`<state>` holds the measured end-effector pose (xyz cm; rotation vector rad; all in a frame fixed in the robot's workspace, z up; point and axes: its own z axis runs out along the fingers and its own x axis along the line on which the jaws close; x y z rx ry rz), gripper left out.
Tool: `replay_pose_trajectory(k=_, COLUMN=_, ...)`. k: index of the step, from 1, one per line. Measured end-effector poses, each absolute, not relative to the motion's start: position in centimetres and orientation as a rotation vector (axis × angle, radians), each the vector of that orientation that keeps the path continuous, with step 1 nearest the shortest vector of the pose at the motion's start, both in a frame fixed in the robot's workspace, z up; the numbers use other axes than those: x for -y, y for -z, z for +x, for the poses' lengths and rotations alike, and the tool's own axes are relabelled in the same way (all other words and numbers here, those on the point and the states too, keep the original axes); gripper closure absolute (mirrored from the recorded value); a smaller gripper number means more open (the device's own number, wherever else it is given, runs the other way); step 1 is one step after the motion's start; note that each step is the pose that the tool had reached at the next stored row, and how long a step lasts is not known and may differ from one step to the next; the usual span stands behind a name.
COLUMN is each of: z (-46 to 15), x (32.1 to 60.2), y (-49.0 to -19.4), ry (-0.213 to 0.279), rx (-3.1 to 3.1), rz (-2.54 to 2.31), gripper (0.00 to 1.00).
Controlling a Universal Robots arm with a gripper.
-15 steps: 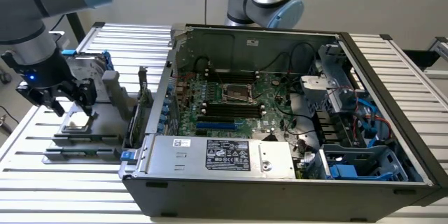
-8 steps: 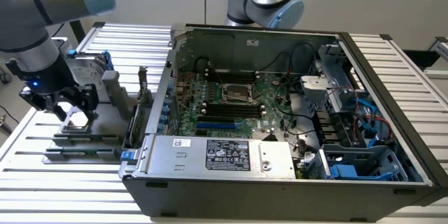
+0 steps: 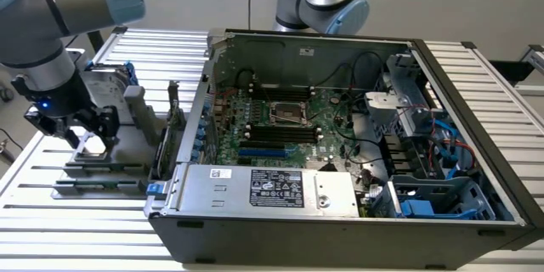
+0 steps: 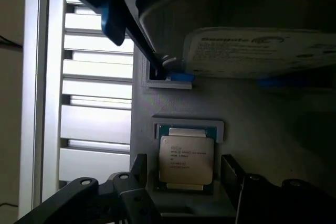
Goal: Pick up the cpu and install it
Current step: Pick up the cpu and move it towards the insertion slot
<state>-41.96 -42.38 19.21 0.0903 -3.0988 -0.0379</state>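
My pincer (image 4: 185, 174) stands wide apart and holds nothing, one finger on each side of the cpu (image 4: 186, 159) and neither touching it. The cpu lies flat, metal top up, in its square recess in the grey holder (image 4: 142, 119) on the slatted bench (image 3: 153, 49), at the exterior view's left of the open computer case (image 3: 340, 234). I judge the task barely begun: I am lined up over the chip, but the lift is not made, and the socket (image 3: 287, 114) on the motherboard inside the case sits empty. The cpu's top carries several lines of print too small for me to read. The hard drive (image 4: 257, 51) standing just beyond it in the holder shows a white label reading "Seagate". The power supply (image 3: 276, 188) in the case bears a black-and-white label I cannot make out.
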Motion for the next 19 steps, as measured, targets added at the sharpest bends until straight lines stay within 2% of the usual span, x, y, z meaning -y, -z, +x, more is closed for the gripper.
replay_pose_trajectory(k=19, z=-41.67, x=42.14, y=-18.46, ry=0.029, rx=3.095, rz=0.079, gripper=0.33)
